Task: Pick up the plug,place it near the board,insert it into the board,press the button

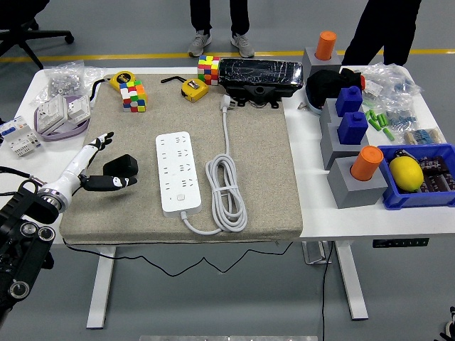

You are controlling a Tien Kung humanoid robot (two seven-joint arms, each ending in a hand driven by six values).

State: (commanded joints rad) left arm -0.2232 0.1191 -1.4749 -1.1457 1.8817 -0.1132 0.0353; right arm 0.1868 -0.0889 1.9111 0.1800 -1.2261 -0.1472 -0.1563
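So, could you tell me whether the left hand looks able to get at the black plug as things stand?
Probably yes. The left hand is open right beside the black plug on the grey mat, fingers above and below it. Nothing lies between them; the white power strip sits clear to the right.

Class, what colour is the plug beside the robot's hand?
Black, seen in the head view: the plug by the left hand.

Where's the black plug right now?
In the head view, the black plug lies on the grey mat's left part, just left of the white power strip, right beside the left hand's open fingers, not yet gripped.
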